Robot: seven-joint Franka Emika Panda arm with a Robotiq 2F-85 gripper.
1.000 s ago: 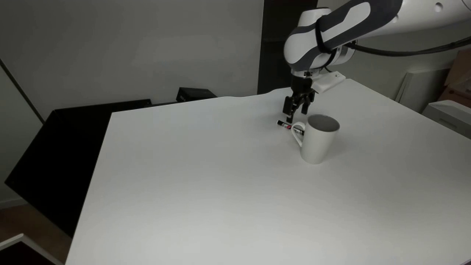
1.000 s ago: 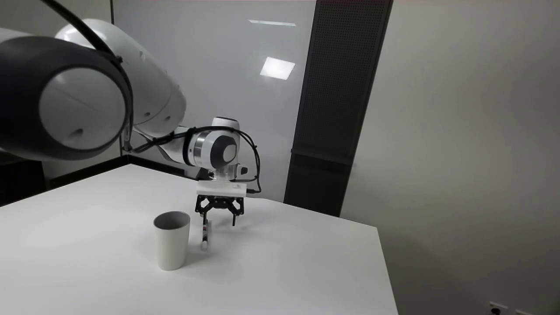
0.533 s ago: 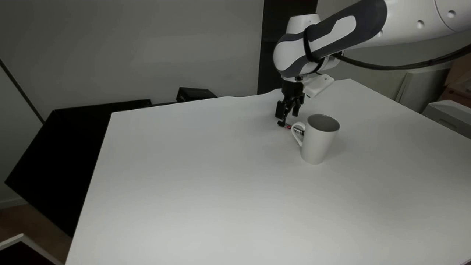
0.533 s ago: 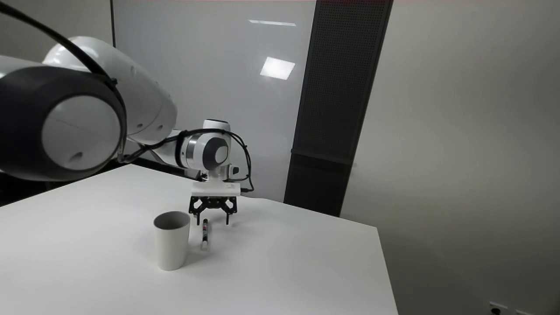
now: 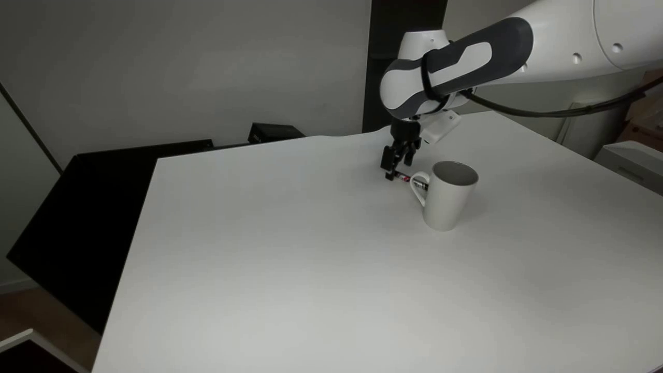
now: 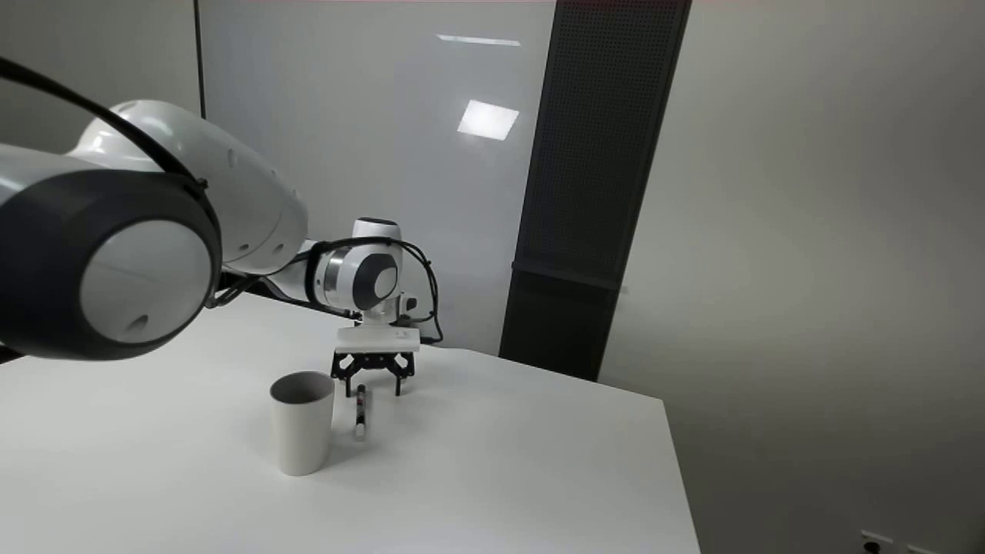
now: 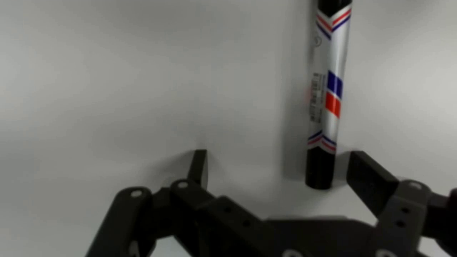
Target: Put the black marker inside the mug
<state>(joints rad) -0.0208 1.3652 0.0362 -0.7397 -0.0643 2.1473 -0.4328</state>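
Observation:
The black marker (image 7: 326, 89) lies flat on the white table, with a white label and black ends. It also shows in both exterior views (image 5: 402, 177) (image 6: 360, 415), beside the mug. The white mug (image 5: 448, 204) stands upright; it also shows in an exterior view (image 6: 302, 435). It is out of the wrist view. Its handle hides part of the marker in an exterior view. My gripper (image 7: 278, 160) is open, low over the table. The marker's black end lies between the fingers, nearer the right finger in the wrist view. Neither finger visibly touches it. The gripper also shows in both exterior views (image 5: 399, 170) (image 6: 373, 394).
The white table (image 5: 259, 259) bears the mug and marker. A wall and a dark panel (image 6: 592, 192) stand behind it. A small black box (image 5: 274, 132) sits past the table's back edge. A white box (image 5: 634, 166) stands beyond the right edge.
My gripper has moved down and left in both exterior views, and its open fingers now straddle the marker's end. The marker and mug have not moved.

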